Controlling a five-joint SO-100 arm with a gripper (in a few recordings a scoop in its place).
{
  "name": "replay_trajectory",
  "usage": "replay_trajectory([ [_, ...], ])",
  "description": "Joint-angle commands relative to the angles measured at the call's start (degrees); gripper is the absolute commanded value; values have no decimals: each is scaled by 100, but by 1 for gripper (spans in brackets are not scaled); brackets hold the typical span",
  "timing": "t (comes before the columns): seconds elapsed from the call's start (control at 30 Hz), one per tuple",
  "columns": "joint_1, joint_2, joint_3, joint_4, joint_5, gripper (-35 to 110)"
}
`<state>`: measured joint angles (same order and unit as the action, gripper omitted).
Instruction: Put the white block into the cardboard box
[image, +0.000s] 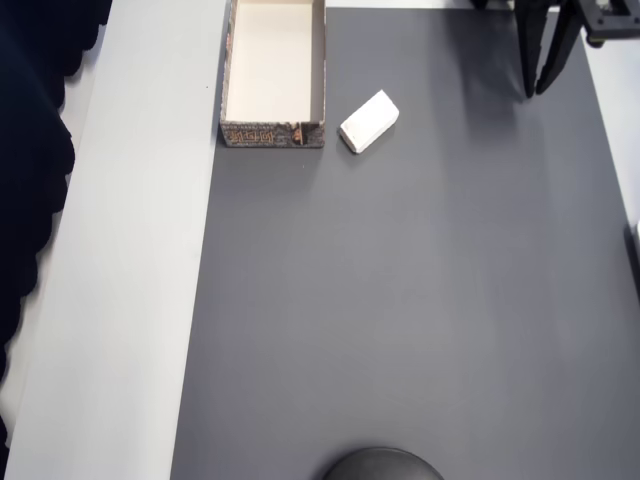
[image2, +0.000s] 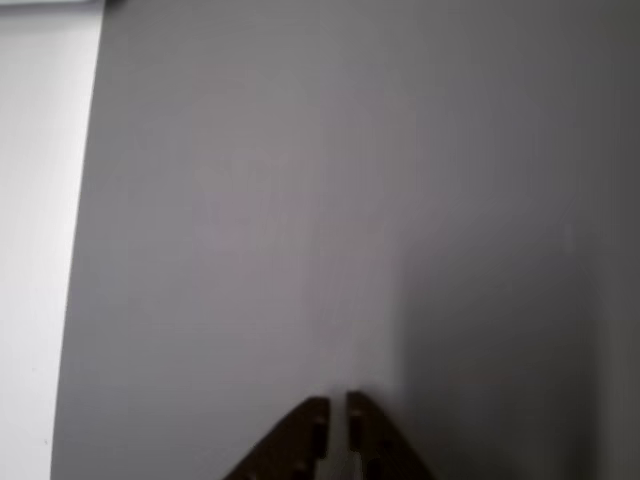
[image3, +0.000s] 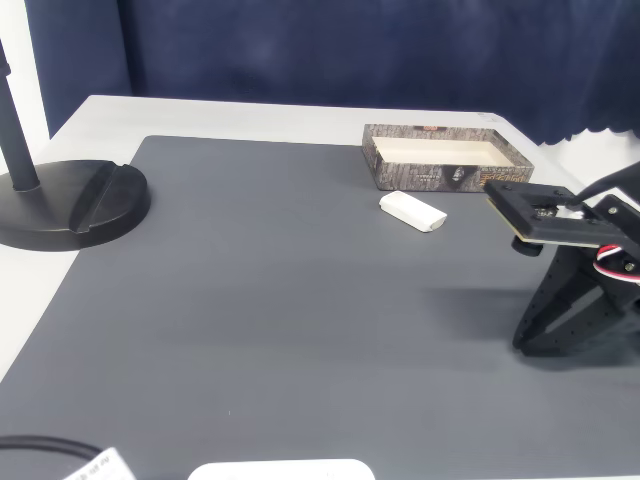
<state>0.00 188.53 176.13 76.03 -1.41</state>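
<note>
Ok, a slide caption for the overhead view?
White block lies beside the empty cardboard box; gripper waits apart.

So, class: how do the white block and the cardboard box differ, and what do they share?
The block is far smaller than the box. The block is solid plain white; the box is an open, hollow tray with brown printed outer walls. The block lies askew; the box sits square to the mat's edge. Both rest on the mat, close together but apart.

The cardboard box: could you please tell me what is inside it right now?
Only the cream-white floor of the shallow brown printed cardboard box shows; the small white rectangular block lies outside, beside it.
</note>
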Motion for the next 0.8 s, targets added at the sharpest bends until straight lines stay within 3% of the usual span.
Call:
replay_trajectory([
  [0.0, -62, 202, 105, 26, -53, -2],
  [0.77, 79, -9, -35, -26, -422, -2],
])
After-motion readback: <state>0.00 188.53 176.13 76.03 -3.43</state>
